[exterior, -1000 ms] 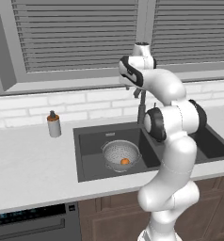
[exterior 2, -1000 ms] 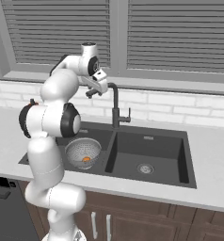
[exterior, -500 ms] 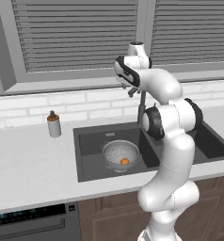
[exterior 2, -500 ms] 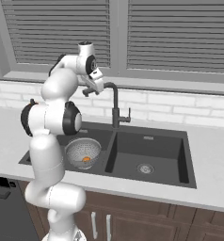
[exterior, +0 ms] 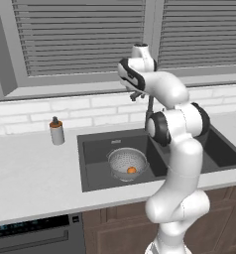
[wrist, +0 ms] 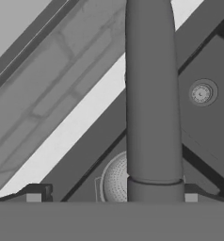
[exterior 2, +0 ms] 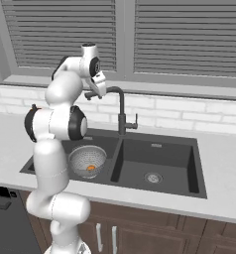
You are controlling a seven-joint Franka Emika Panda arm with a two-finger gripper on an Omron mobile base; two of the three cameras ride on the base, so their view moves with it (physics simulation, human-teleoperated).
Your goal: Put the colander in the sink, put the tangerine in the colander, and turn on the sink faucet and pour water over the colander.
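Grey tabletop under a shuttered window: the colander sits in the sink, holding the tangerine. Up high, the gripper – jaws apart – straddles the sink faucet spout, its tip running across the gripper's line of sight.

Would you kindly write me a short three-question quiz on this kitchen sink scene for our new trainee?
1. True or false: the tangerine lies inside the colander.
2. Which basin of the sink holds the colander: A) left, B) right?
3. Fill in: the open gripper is up by the spout of the sink ______, one of the fingers on each side of it.

Key: 1 true; 2 A; 3 faucet.
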